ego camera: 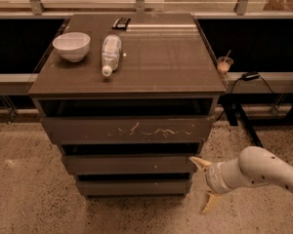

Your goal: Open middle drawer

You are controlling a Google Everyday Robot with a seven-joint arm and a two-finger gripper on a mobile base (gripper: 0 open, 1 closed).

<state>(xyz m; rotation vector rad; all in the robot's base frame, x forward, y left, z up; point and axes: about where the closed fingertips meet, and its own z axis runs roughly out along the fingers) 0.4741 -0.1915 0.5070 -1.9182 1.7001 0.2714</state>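
The cabinet has three handleless dark drawers. The top drawer front (pixel 127 129) carries white scratch marks. The middle drawer (pixel 129 164) sits below it with a plain front and a dark gap above. The narrowest bottom drawer (pixel 134 187) is under that. My gripper (pixel 205 185) is at the lower right, just off the right end of the middle drawer. Its two tan fingers are spread apart, the upper fingertip (pixel 199 162) level with the middle drawer front's right end. It holds nothing.
On the cabinet top (pixel 161 57) stand a white bowl (pixel 72 46), a plastic bottle lying on its side (pixel 110 54) and a small dark object (pixel 121 22) at the back. A cup with a straw (pixel 224 64) sits on a shelf to the right. Speckled floor surrounds the cabinet.
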